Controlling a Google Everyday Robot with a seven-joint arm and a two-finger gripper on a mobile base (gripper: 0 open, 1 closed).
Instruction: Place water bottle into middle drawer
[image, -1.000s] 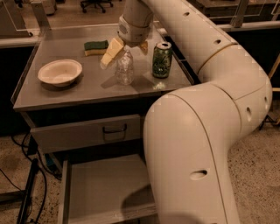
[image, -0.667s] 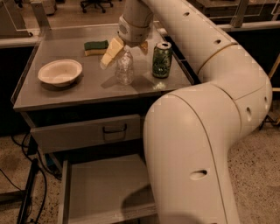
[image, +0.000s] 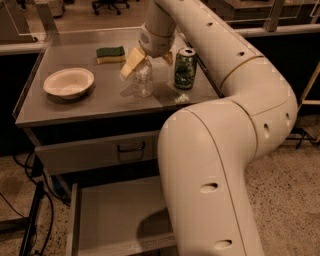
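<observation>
End effector straddles water bottle; arm arched overhead.

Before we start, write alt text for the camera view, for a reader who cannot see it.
A white robot arm's gripper hangs open around the top of a clear water bottle standing on a grey cabinet top, between a white bowl and a green drink can. A sponge lies behind; below, the middle drawer stands pulled out.

water bottle upright under jaws, drawer open
</observation>
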